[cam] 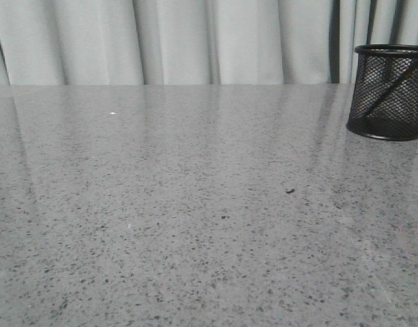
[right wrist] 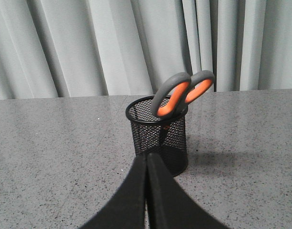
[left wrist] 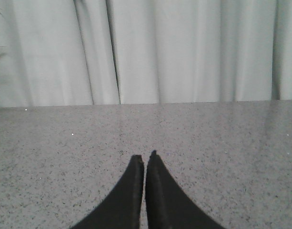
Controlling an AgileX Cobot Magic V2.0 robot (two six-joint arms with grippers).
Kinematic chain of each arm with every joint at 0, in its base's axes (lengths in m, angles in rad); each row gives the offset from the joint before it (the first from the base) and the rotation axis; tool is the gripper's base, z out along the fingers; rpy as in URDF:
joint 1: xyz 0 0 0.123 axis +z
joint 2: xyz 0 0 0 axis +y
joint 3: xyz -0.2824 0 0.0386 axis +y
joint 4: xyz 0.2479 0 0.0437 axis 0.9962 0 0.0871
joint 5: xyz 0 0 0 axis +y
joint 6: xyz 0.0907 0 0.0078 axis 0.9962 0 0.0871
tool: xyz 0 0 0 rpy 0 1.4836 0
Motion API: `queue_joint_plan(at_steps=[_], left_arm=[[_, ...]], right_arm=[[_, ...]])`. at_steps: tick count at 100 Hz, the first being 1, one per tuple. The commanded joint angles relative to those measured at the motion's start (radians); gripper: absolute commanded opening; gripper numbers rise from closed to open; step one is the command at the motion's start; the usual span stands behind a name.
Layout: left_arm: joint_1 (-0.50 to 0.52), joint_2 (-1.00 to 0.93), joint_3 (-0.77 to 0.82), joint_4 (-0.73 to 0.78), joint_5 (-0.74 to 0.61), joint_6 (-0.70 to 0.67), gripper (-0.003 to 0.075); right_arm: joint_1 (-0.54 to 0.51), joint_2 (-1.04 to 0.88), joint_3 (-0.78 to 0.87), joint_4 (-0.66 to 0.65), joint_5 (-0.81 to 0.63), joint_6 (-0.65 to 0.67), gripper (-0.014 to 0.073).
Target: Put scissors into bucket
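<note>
The black wire-mesh bucket stands at the table's far right edge of the front view; a dark slanting shape shows through its mesh. In the right wrist view the bucket holds the scissors, blades down, grey handles with orange-lined loops sticking out above the rim. My right gripper is shut and empty, just in front of the bucket, apart from the scissors. My left gripper is shut and empty over bare table. Neither gripper shows in the front view.
The grey speckled table stretches across the front view to a pale curtain behind its far edge. The curtain also backs both wrist views.
</note>
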Motion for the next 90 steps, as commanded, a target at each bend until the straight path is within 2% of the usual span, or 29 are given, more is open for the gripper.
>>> queue_joint_plan(at_steps=[1, 17, 23, 27, 90], left_arm=[[-0.014, -0.037, 0.025, 0.039, -0.09, -0.041, -0.002], [-0.009, -0.111, 0.1, 0.06, -0.085, -0.041, -0.002], [-0.009, -0.116, 0.13, 0.063, -0.12, -0.041, -0.002], [-0.009, -0.116, 0.129, 0.063, -0.085, -0.041, -0.002], [-0.009, -0.116, 0.129, 0.081, -0.085, -0.041, -0.002]], right_arm=[[0.0, 0.007, -0.027, 0.007, -0.07, -0.011, -0.0073], [0.0, 0.007, -0.027, 0.007, -0.07, -0.011, -0.0073], [0.0, 0.007, -0.027, 0.007, -0.072, -0.011, -0.0073], [0.0, 0.007, -0.027, 0.007, -0.072, -0.011, -0.0073], [0.0, 0.007, -0.027, 0.007, -0.074, -0.011, -0.0073]])
